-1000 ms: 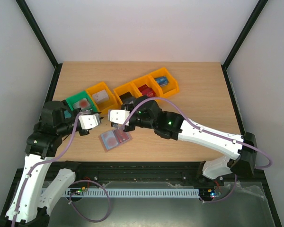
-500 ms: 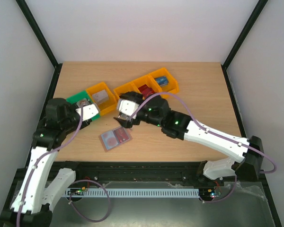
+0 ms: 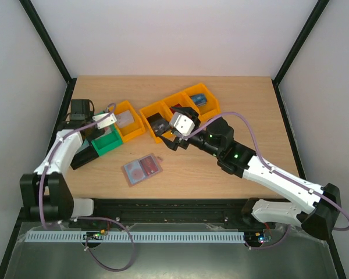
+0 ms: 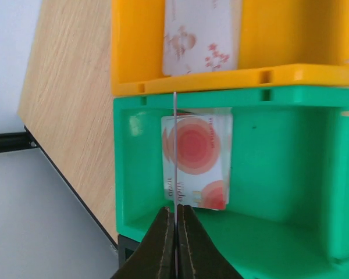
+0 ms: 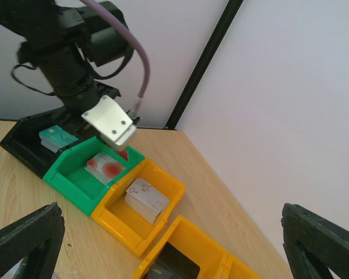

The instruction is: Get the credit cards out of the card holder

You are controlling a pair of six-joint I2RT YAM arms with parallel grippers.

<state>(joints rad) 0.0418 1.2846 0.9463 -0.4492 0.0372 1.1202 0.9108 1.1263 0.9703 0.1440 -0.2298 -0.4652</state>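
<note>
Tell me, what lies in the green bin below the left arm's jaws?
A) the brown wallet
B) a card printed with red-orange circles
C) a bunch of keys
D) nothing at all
B: the left wrist view shows a card with red-orange circles lying flat on the floor of the green bin.

The left gripper (image 4: pixel 175 229) has been closed on a card (image 4: pixel 175 151) and swung from the right gripper to the green bin (image 4: pixel 291 174); the right gripper (image 3: pixel 170 141) has been opened and withdrawn.
</note>
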